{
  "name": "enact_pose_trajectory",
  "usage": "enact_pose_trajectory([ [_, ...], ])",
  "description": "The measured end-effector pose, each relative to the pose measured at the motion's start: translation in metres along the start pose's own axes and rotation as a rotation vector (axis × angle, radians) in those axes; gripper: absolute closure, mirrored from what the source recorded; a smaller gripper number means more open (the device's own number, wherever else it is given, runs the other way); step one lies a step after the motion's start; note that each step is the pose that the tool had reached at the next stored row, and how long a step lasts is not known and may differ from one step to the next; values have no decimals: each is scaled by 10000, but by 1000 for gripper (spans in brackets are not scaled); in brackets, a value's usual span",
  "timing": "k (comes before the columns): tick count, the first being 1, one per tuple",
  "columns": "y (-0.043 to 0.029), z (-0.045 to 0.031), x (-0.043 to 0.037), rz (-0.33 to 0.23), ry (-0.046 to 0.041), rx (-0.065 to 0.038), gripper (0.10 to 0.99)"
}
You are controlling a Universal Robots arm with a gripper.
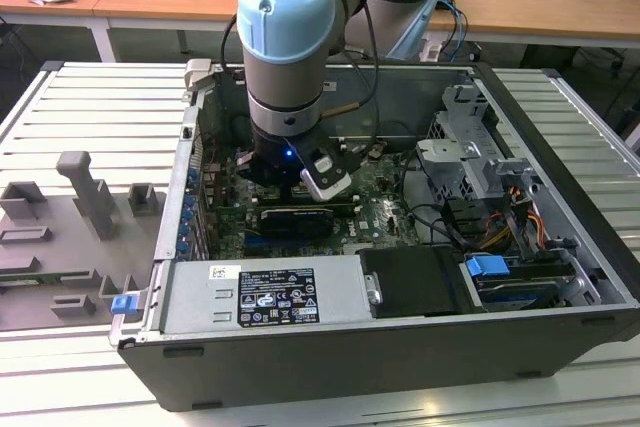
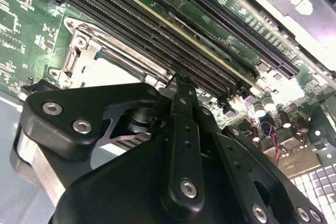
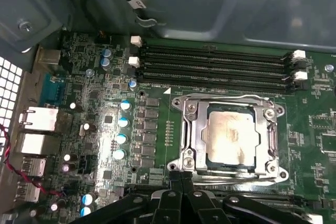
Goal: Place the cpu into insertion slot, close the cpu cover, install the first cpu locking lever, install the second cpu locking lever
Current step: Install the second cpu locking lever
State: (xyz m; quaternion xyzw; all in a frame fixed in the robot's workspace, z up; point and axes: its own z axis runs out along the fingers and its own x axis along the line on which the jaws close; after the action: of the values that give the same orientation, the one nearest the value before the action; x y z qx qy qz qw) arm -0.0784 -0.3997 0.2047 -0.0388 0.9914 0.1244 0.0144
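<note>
First wrist view: gripper has its fingertips pressed together, nothing between them, tips right at the near edge of the socket frame. Fingers in the second wrist view also meet in a single closed point, reaching down to the silvery frame just beside the long black memory slots.

Cpu already lies flat in the insertion slot, dull silver-beige top facing up, square to the socket. Cpu cover looks closed down over it: thin metal frame surrounds the chip, cut-out centre leaves the top exposed. So, by my read, the first two steps are done and the work stands at the locking levers.

Key relation: the socket lies directly ahead of the closed tips, touching or almost touching the frame edge nearest the gripper; the chip sits just beyond that edge. A thin metal bar runs along this same near edge, long axis crosswise to the fingers, probably one locking lever; cannot tell if it is latched.

Motherboard carries all of it; the socket sits toward the board edge next to the memory slots, capacitors and rear ports to its left in the first wrist view.

Exterior view: arm reaches down into the open computer case, gripper low over the board's middle.
</note>
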Motion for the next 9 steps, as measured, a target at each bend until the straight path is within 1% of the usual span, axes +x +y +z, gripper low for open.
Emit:
enact_pose_trajectory([
  [1,-2,8,3,-1,-3,-38,980],
  [2,-4,15,7,-1,-8,-107,980],
  [3,-5,21,10,-1,-13,-176,980],
  [4,-10,35,18,-6,-20,-278,980],
  [5,-13,47,22,-10,-23,-316,980],
  [9,-21,80,29,-13,-28,-380,980],
])
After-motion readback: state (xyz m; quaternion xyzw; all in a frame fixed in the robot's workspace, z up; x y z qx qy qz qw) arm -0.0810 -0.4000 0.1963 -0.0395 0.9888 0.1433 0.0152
